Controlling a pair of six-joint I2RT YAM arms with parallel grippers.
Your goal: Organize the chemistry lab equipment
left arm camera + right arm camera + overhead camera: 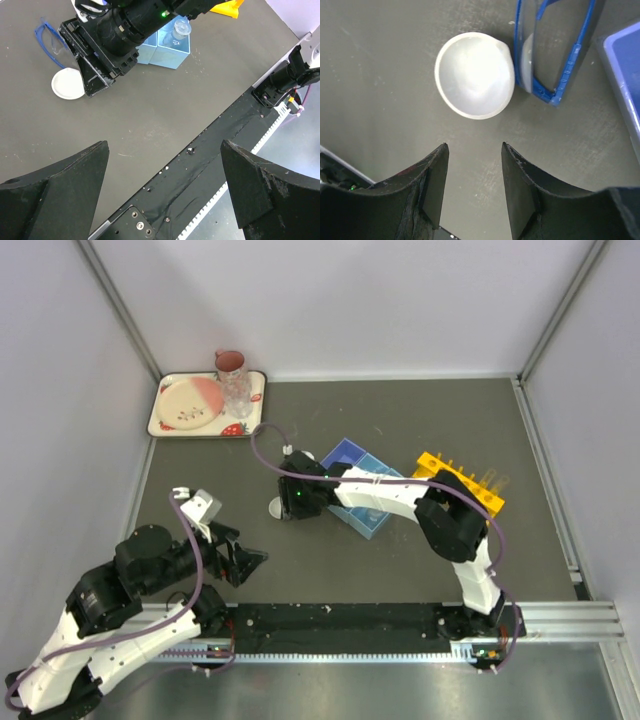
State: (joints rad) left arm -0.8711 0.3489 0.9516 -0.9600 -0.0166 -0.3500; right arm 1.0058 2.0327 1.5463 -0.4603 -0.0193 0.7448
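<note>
A small white round dish (pixel 475 75) lies on the dark table, just beyond the tips of my right gripper (pixel 474 146), which is open and empty above it. Blue-rimmed goggles (pixel 555 50) lie right beside the dish. The blue divided tray (pixel 626 70) is to their right. In the left wrist view a small clear beaker (pixel 181 30) stands in the blue tray (pixel 167 55). The yellow holed tube rack (pixel 460 482) stands right of the tray. My left gripper (pixel 164 146) is open and empty above the table's near edge. The glass rods cannot be made out.
The cream strawberry-patterned tray (pixel 160 418) with a plate, a pink mug (pixel 231 363) and a clear tumbler (pixel 238 392) sits at the back left corner. A black rail (pixel 340 620) runs along the near edge. Grey walls close in the left, right and back.
</note>
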